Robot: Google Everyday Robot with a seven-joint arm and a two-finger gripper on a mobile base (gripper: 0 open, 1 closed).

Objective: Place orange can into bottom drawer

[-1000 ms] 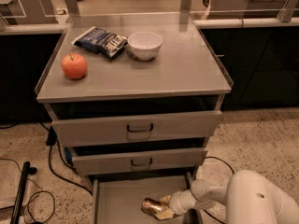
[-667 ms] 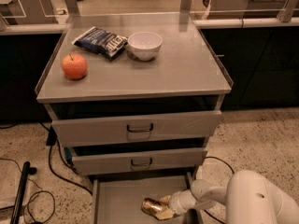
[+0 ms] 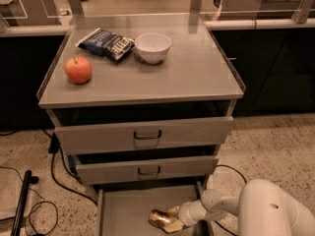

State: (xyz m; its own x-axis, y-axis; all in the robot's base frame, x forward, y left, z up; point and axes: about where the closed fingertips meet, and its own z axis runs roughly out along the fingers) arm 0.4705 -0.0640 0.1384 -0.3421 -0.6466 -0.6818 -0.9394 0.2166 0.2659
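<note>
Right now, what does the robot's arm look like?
The arm is smooth, white and chubby, with rounded joints. It narrows to a pale gripper down in the bottom drawer. No cables or markings show on it.

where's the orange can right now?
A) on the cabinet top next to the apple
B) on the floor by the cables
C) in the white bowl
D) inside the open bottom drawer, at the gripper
D: the orange can is down inside the open bottom drawer, right at the gripper, which reaches in from the right. The cabinet top holds the apple, snack bag and bowl.
</note>
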